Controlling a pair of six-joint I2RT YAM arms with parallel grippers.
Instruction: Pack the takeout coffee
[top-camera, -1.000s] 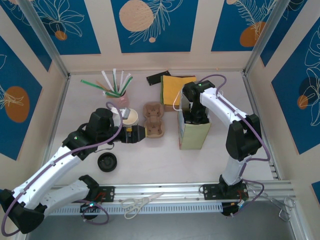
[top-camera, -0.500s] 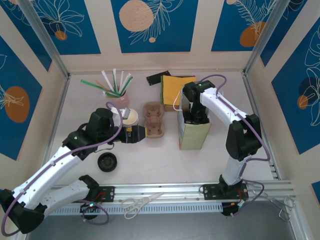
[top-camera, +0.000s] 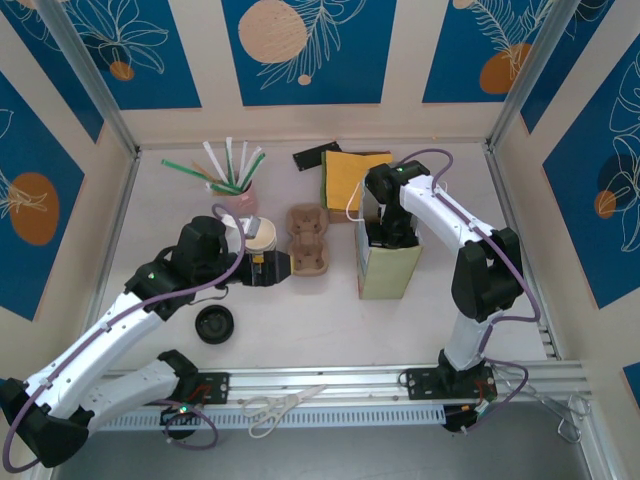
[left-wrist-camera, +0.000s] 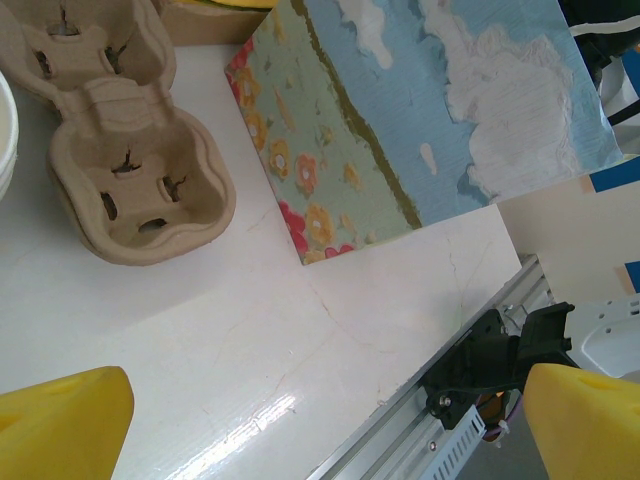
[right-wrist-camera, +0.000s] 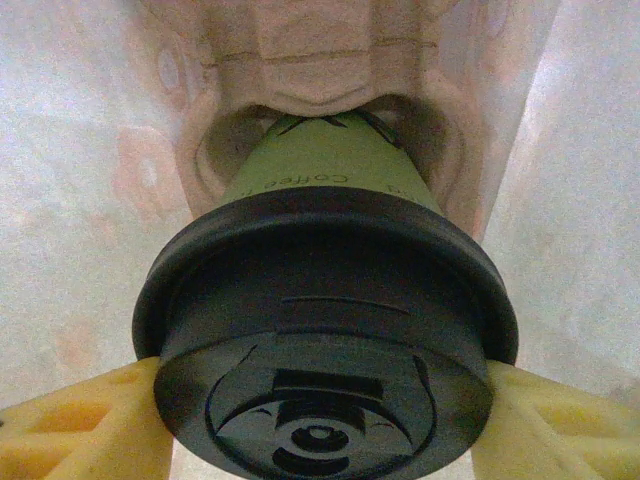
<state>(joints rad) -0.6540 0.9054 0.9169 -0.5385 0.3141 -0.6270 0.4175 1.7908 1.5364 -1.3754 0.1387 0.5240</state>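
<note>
Change: none visible; both arms stay where they were a second ago.
Right pincer (right-wrist-camera: 320, 425): partly closed, its yellow fingers pressed against both sides of the black lid of the takeout coffee (right-wrist-camera: 325, 170).
Takeout coffee: inside the paper bag (top-camera: 388, 270), base seated in a pulp holder (right-wrist-camera: 320, 60).
Left pincer (left-wrist-camera: 320, 425): spread wide and empty over the table (left-wrist-camera: 250, 340), with the cup carrier (left-wrist-camera: 130, 170) at its 10 o'clock.

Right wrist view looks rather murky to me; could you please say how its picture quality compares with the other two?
Right wrist: dim, grainy, warm-tinted; takeout coffee fairly sharp, pulp carrier behind it soft. Left wrist: bright and crisp, with glare streaking the table. Top external: evenly lit, sharp, soft shadows.
</note>
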